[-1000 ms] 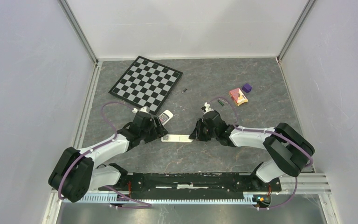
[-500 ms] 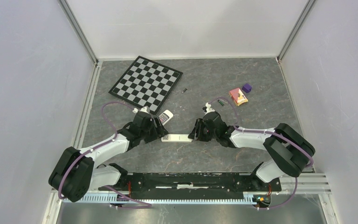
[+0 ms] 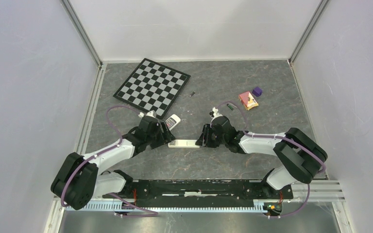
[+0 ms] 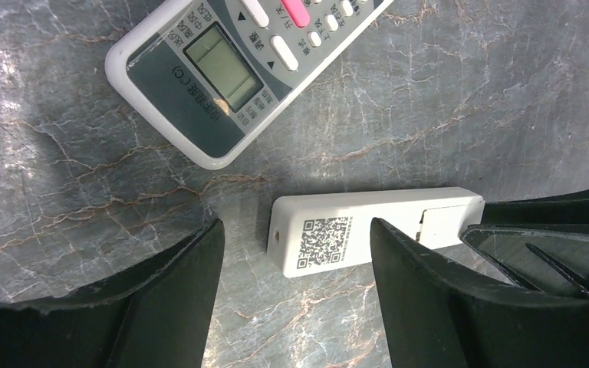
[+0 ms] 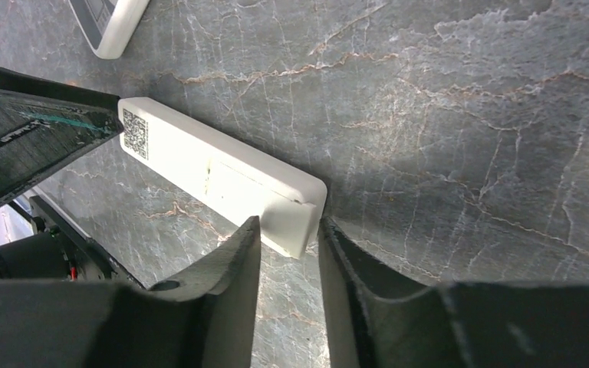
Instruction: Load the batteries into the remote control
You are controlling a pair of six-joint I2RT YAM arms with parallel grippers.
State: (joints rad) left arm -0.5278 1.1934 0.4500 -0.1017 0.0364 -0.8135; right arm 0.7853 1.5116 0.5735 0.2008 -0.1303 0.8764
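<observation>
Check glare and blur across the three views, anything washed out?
Right wrist: the slim white remote is mostly blown out, its QR code still readable; right claw fingers soft and dark in the foreground. Left wrist: sharp, QR code and the display remote LCD legible. Top external: even light, faint shadows, batteries mere specks.

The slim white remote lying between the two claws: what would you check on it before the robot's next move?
1. Slim white remote lies flat, back side up: ok.
2. Battery cover removed: not ok, it is still in place.
3. Left gripper open, astride the QR-code end: ok.
4. Right gripper holding the cover end: cannot tell; its fingers flank that end closely.
5. Batteries found: ok, a dark battery and a green battery lie loose farther back on the table.
6. Remote with the screen clear of the fingers: ok, it lies apart.
</observation>
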